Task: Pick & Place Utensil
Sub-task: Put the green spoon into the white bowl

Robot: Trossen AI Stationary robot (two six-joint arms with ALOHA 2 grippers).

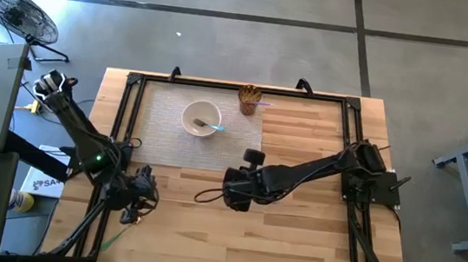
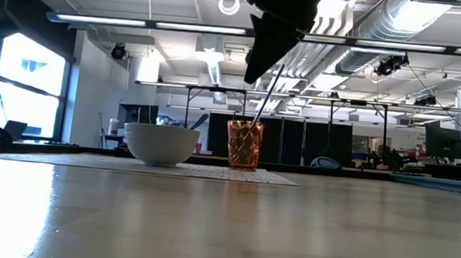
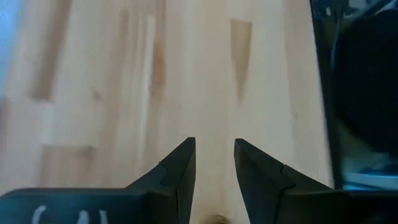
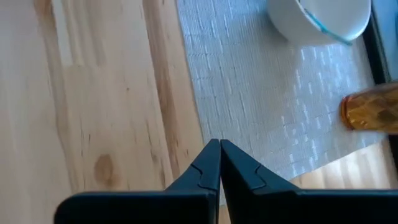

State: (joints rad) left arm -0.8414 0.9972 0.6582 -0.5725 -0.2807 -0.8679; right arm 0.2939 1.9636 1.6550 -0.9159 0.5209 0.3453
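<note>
In the low view the right arm's hand [image 2: 283, 19] is cut off by the top edge, so its fingers cannot be made out there. The bowl [image 2: 161, 144] hides its contents behind its wall in that view. From above, the utensil in the bowl [image 1: 208, 127] is too small to tell fork from spoon. In the right wrist view the bowl [image 4: 320, 20] and the amber cup [image 4: 370, 112] are cut off by picture edges.
</note>
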